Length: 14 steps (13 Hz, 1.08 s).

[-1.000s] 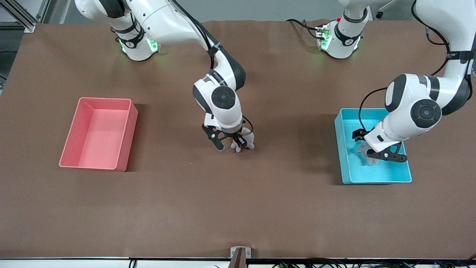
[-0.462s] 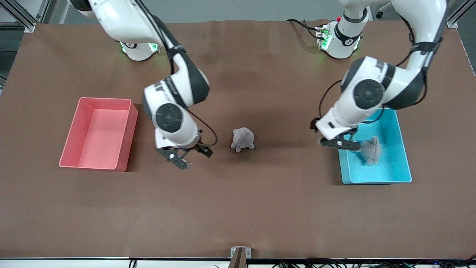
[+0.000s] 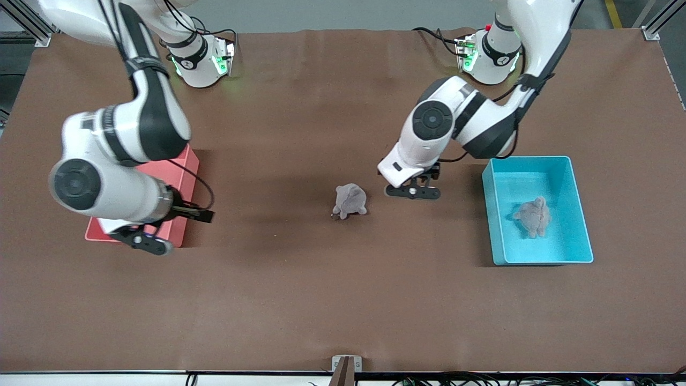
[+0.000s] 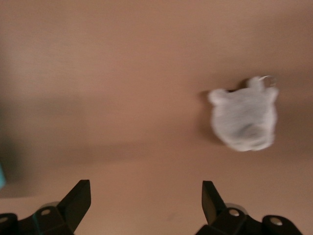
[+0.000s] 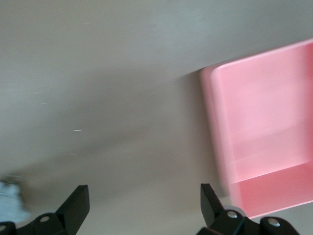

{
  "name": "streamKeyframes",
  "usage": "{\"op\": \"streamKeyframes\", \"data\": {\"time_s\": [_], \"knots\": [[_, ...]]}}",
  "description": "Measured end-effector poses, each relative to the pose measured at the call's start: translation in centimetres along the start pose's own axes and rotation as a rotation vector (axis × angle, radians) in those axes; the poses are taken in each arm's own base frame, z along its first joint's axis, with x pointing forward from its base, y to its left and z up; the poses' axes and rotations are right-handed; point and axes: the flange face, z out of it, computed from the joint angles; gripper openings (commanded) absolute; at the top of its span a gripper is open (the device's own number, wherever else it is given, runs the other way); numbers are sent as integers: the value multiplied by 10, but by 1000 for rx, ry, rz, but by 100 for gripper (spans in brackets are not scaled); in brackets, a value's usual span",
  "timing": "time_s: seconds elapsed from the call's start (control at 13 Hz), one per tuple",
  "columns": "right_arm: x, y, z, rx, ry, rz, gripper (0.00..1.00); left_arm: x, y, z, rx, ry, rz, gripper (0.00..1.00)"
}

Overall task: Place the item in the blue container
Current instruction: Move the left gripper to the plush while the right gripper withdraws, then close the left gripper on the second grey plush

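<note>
Landmark is the loose plush toy (image 3: pixel 349 201) at mid-counter (image 3: pixel 343 300). Blue container (image 3: pixel 537 209) sits well apart from it toward the left arm's end, about level with it relative to the front camera. A second plush toy (image 3: pixel 532 216) lies inside that container, near its middle. Pink bin (image 3: pixel 182 177) sits well apart from the loose plush toy toward the right arm's end, also about level. Left hand (image 3: pixel 413 192) hangs over bare counter just beside the loose plush toy, between it and the blue container, jaws apart. Right hand (image 3: pixel 161 230) is over the pink bin's corner nearest the camera, jaws apart.
</note>
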Motion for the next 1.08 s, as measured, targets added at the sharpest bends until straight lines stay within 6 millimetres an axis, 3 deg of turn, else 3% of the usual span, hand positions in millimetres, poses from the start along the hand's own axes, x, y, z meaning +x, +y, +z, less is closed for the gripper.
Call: {"op": "streamKeyframes", "data": {"time_s": [0.31,0.62,0.85,1.08], "knots": [[9,89,-30,-30,-11,-149,100,-25,47,43,-6,-37,-20,100],[18,186,-49,4,-18,-166,100,-35,73,79,-10,-10,-32,100],[16,218,-54,15,-33,-153,100,-30,85,95,-37,9,-30,100],[14,223,-65,19,-16,-146,100,-13,93,94,-48,40,-46,100]]}}
